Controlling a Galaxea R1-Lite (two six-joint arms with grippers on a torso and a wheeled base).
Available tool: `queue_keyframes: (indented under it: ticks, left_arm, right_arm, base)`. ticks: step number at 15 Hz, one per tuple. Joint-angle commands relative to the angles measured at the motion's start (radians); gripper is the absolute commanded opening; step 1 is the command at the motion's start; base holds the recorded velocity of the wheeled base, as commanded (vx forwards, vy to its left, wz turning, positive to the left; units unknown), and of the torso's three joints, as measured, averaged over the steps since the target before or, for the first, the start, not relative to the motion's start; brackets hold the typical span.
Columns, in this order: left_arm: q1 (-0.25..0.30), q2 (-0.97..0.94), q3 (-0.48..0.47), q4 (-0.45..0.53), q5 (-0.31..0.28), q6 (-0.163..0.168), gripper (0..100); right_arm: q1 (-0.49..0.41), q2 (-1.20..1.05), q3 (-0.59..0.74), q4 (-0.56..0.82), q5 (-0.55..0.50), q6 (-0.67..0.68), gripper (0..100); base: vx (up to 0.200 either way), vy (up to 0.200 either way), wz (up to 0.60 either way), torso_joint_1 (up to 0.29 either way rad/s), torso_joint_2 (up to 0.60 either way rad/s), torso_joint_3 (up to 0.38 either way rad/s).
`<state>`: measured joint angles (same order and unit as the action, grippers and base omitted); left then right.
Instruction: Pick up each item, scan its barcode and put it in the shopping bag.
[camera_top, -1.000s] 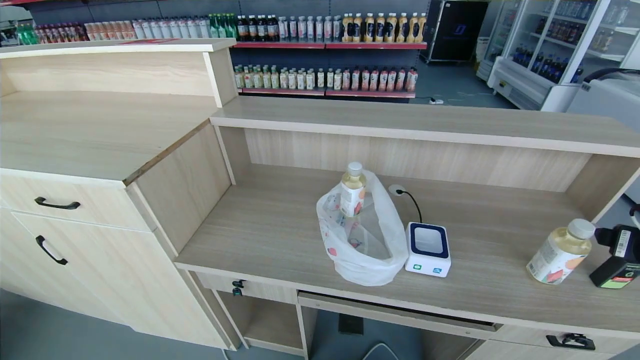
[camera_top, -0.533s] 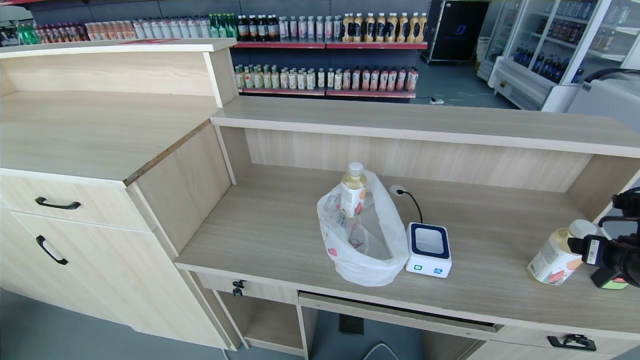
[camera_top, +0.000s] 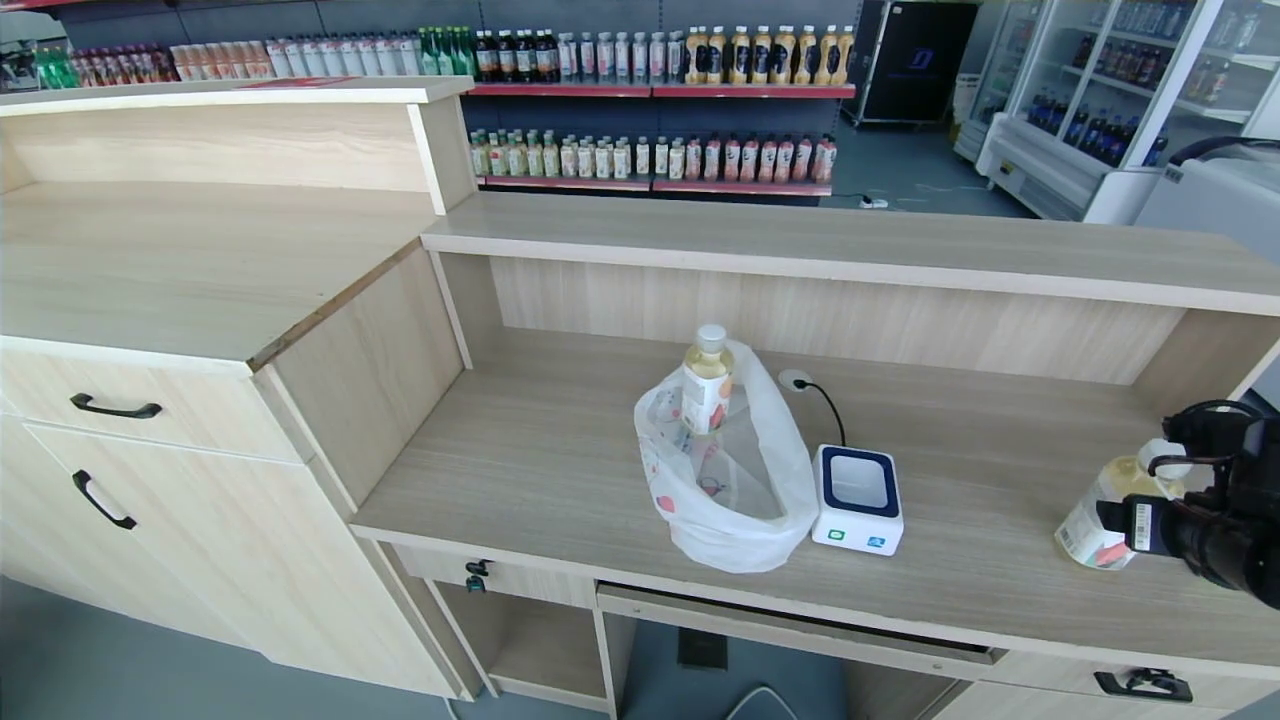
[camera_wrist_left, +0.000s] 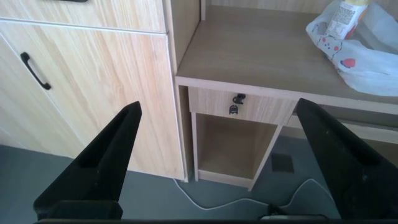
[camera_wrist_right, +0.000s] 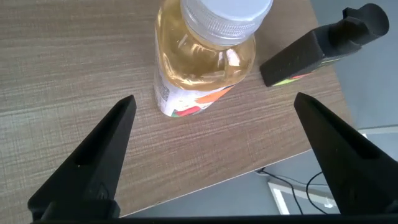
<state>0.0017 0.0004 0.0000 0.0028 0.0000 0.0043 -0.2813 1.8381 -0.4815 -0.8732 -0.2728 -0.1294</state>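
Head view: the bag (camera_top: 740, 520) sits mid-counter (camera_top: 560, 450) with its mouth open. The bagged bottle (camera_top: 706, 385) stands upright inside it, toward the bag's 12 o'clock. The scanner (camera_top: 856, 498) is just beside the bag at its 3 o'clock, window up, and its cable (camera_top: 828, 405) runs off toward 11 o'clock. Well apart, at the scanner's 3 o'clock and near the counter's front edge, stands the loose bottle (camera_top: 1095, 515), with a white cap and pale yellow drink. The right gripper (camera_top: 1140, 495) comes in from the bottle's 3 o'clock. One finger crosses in front of the bottle's lower body, and whether it touches cannot be told here. Drink shelves (camera_top: 660, 90) fill the room at 12 o'clock.

Left wrist view: the left gripper (camera_wrist_left: 217, 168) is spread wide and holds nothing. It hangs off the counter's front, higher than the counter top and over the floor. Farther off, the counter's middle carries the bag (camera_wrist_left: 367, 62) with the bagged bottle (camera_wrist_left: 345, 15).

Right wrist view: the right gripper (camera_wrist_right: 211, 168) is wide and holds nothing. The loose bottle (camera_wrist_right: 202, 56) stands on the counter in line with the gap, just beyond the tips. A black device (camera_wrist_right: 317, 46) lies near the bottle, by the counter's edge.
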Motion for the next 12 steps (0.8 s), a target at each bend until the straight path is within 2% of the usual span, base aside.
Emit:
queue_keyframes:
  ticks: [1,12]
  left_arm:
    - [0.0,0.0,0.0,0.0,0.0,0.0,100]
    - [0.0,0.0,0.0,0.0,0.0,0.0,100]
  right_arm:
    - [0.002,0.018,0.007,-0.01,0.0,-0.001,100]
    - [0.001,0.165,0.032,-0.236,-0.003,-0.042,100]
  base:
    - [0.0,0.0,0.0,0.0,0.0,0.0]
    - [0.0,0.0,0.0,0.0,0.0,0.0]
